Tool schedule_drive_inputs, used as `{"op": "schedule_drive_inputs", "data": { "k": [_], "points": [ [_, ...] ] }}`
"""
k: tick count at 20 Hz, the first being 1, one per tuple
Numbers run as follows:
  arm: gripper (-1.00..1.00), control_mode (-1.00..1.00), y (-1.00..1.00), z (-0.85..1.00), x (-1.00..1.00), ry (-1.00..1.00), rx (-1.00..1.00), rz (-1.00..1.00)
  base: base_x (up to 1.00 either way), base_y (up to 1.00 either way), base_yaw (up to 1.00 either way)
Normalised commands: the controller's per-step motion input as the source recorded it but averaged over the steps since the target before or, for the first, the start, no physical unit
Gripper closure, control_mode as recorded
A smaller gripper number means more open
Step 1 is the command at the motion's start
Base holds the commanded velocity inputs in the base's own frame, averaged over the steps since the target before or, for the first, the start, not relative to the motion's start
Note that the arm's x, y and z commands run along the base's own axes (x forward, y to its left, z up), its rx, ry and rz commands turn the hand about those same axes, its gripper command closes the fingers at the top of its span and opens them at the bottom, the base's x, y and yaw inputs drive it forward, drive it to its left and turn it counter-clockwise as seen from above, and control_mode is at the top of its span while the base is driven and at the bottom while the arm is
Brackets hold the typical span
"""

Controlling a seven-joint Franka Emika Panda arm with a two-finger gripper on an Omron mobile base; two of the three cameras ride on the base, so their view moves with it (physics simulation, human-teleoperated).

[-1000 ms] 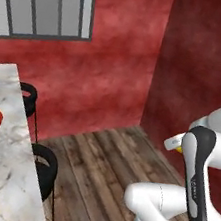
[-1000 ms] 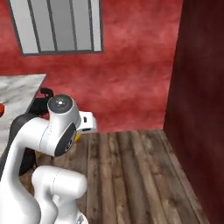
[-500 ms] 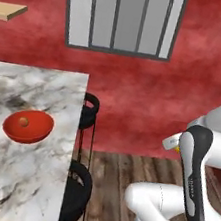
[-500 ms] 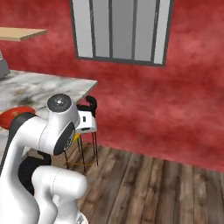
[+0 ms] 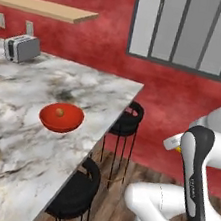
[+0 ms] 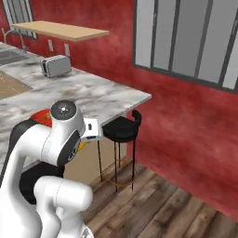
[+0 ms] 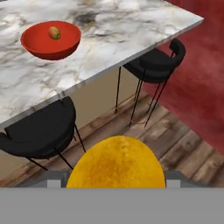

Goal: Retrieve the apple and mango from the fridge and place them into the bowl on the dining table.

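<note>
The red bowl [image 5: 62,117] [image 7: 51,40] stands on the marble dining table [image 5: 18,163] [image 7: 131,30], a short way in from its long edge. In it lies a small tan-green fruit, the apple [image 5: 59,111] [image 7: 54,32]. My gripper [image 5: 174,144] [image 6: 94,130] is held close to the arm, off the table's edge and above the floor. In the hand view the gripper [image 7: 116,181] is shut on the yellow-orange mango [image 7: 117,159], with the fingertips showing on either side. A sliver of the mango [image 5: 178,149] [image 6: 82,147] peeks out below the hand. The fridge is out of view.
Two black stools [image 5: 127,118] [image 5: 76,192] stand along the table's edge, between me and the bowl. A toaster [image 5: 21,48] sits at the far end of the table. A wooden shelf [image 5: 47,9] and a window [image 5: 196,30] are on the red wall. Wooden floor [image 6: 153,209] lies to the right.
The whole picture has shifted as the base moved: the table, bowl and stools now sit larger and nearer the middle. The arm keeps its pose with the mango.
</note>
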Motion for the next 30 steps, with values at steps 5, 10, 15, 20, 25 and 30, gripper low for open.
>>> {"op": "schedule_drive_inputs", "data": {
  "k": [5, 10, 15, 20, 25, 30],
  "points": [
    [1.00, 1.00, 0.00, 0.00, 0.00, 0.00, 0.00, 0.00, 1.00, -0.10, 0.68],
    [1.00, 1.00, 0.00, 0.00, 0.00, 0.00, 0.00, 0.00, 1.00, -0.15, 0.65],
    [1.00, 1.00, 0.00, 0.00, 0.00, 0.00, 0.00, 0.00, 1.00, -0.26, 0.58],
    [1.00, 1.00, 0.00, 0.00, 0.00, 0.00, 0.00, 0.00, 1.00, -0.36, 0.54],
    [1.00, 1.00, 0.00, 0.00, 0.00, 0.00, 0.00, 0.00, 1.00, -0.42, 0.52],
    [1.00, 1.00, 0.00, 0.00, 0.00, 0.00, 0.00, 0.00, 1.00, -0.42, 0.50]
  ]
}}
